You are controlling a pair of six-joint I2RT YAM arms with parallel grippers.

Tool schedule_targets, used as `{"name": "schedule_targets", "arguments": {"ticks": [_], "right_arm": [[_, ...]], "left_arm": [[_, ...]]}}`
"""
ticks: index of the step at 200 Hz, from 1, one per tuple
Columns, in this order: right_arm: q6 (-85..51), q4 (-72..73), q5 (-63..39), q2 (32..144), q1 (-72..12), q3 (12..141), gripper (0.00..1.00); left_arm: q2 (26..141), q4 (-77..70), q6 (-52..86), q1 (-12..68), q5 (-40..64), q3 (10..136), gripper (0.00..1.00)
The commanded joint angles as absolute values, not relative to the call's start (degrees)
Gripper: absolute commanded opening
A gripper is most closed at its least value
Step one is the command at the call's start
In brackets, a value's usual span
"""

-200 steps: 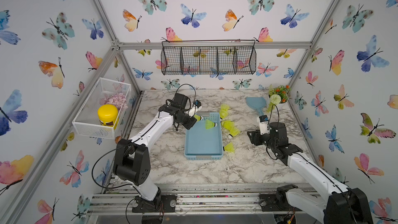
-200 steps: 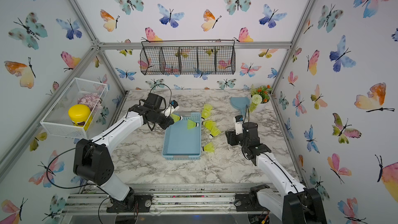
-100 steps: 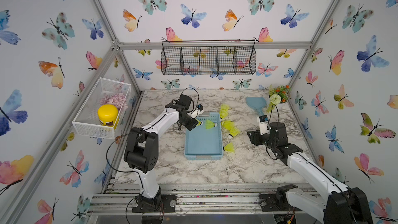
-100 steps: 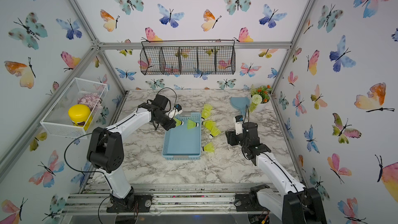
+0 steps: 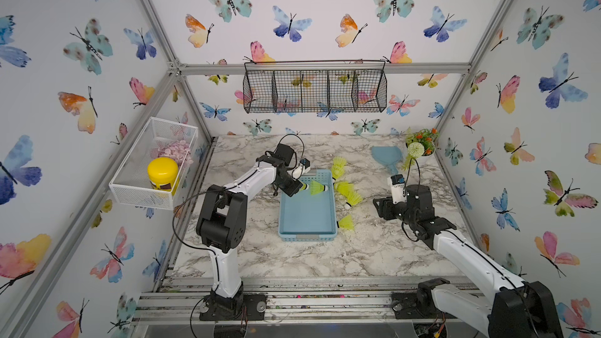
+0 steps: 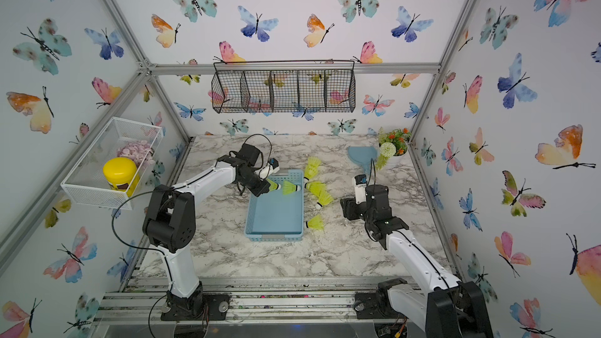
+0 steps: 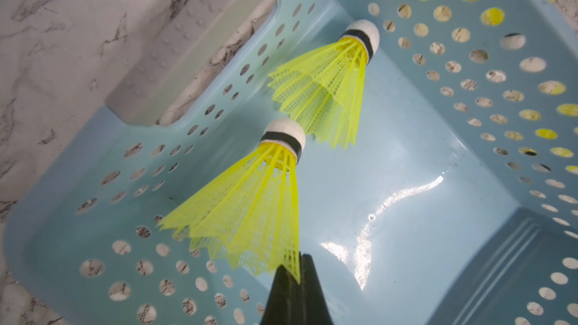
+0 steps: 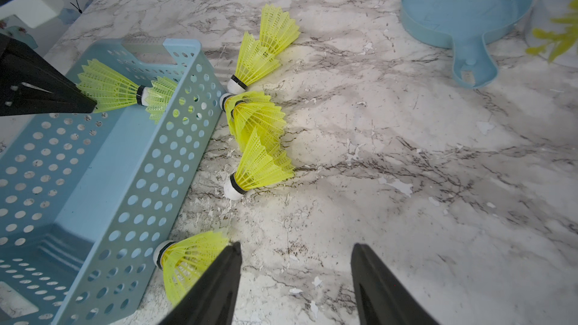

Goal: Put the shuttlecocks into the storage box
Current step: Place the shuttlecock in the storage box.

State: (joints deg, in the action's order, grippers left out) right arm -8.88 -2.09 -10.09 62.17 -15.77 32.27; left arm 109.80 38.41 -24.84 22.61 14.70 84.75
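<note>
One neon yellow-green plastic shuttlecock (image 7: 250,201), white-tipped with a black band, hung over the far end of the storage box (image 5: 307,212), a shallow light blue plastic basket with perforated sides. The left gripper (image 7: 297,268) had its jaws shut tight on the very rim of the mesh skirt; whether the tip touched the box floor could not be told. A second shuttlecock (image 7: 328,89) lay on the floor inside, its tip close to the right wall. Five or so loose shuttlecocks lay on their sides on the grey-veined white marble tabletop (image 5: 325,255) just right of the box: a cluster (image 8: 259,114) along its far half and a lone shuttlecock (image 8: 190,261) beside its near right corner. The right gripper (image 8: 295,246) hovered low to the right of that lone one, jaws well apart and empty, both fingers well clear of its skirt. These pieces looked very light, with a thin springy skirt that would flex or crumple under a hard squeeze, and a firmer rounded tip that might squirt out of flat pads. A rim-edge pinch probably let the cone swing; a grasp across the skirt near the black band seemed steadier. Lying loose, they would likely roll in an arc if nudged.
</note>
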Motion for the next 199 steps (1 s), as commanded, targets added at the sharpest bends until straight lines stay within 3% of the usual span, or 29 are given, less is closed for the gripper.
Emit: {"name": "schedule_targets", "arguments": {"ticks": [1, 145, 158, 172, 199], "right_arm": [[-8.61, -1.67, -9.27, 62.81, -15.56, 31.55, 0.63], [-8.81, -2.98, -9.49, 63.61, -15.57, 31.92, 0.63], [-8.79, -3.13, -9.49, 63.47, -15.6, 31.9, 0.63], [-8.79, -3.19, -9.46, 63.43, -15.58, 31.9, 0.63], [-8.79, -3.18, -9.49, 63.48, -15.57, 31.9, 0.63]], "left_arm": [[110.69, 37.4, -25.09, 22.83, 16.31, 85.39, 0.0], [114.03, 36.69, -26.28, 22.78, 19.25, 85.96, 0.0], [114.06, 36.44, -25.94, 22.85, 18.72, 86.04, 0.05], [114.08, 36.25, -25.46, 22.85, 18.01, 86.14, 0.16], [114.01, 35.26, -24.72, 22.82, 15.73, 86.56, 0.19]]}}
